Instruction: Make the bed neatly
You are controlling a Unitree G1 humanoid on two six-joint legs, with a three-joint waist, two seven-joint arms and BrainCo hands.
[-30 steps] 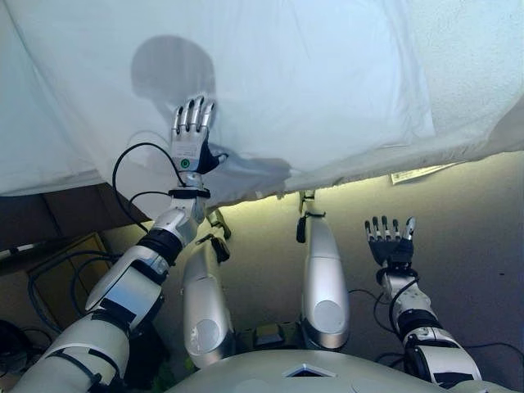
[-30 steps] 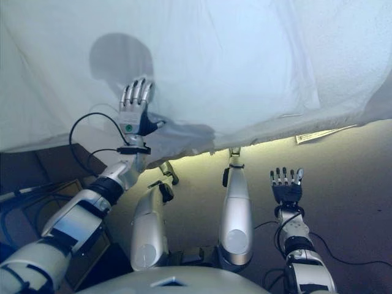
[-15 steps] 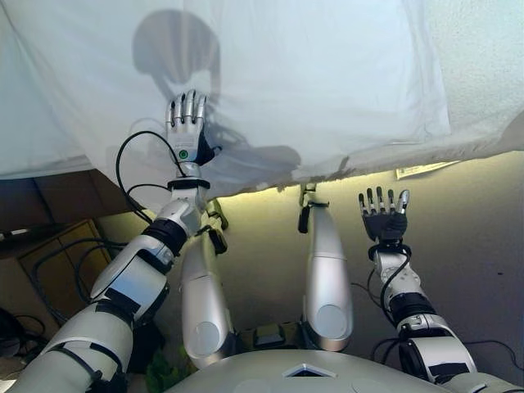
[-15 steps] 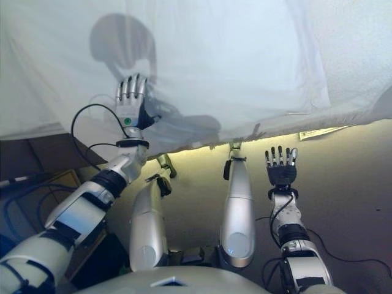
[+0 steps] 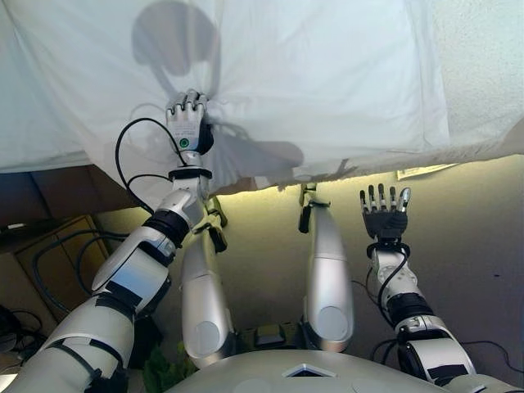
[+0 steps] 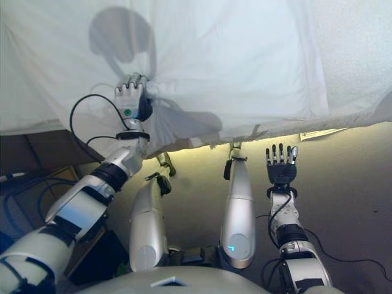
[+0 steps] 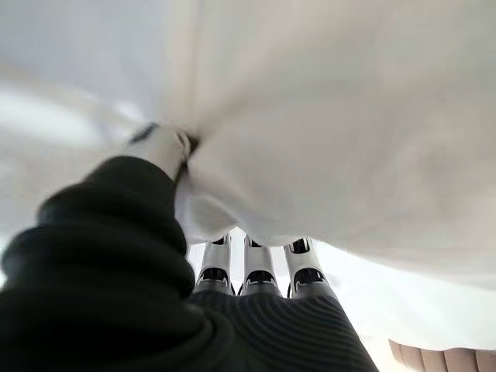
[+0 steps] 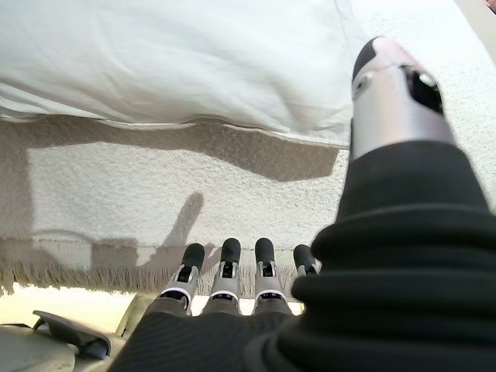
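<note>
Left wrist view: bunched white sheet (image 7: 325,132)

Silver-grey arms, dark ribbed wrist covers, dark-tipped silver fingers, green dot on left hand (image 5: 188,121).

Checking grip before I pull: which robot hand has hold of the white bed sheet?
The left robot hand, fingers curled into the white bed sheet. The right robot hand is open, apart from it.
</note>
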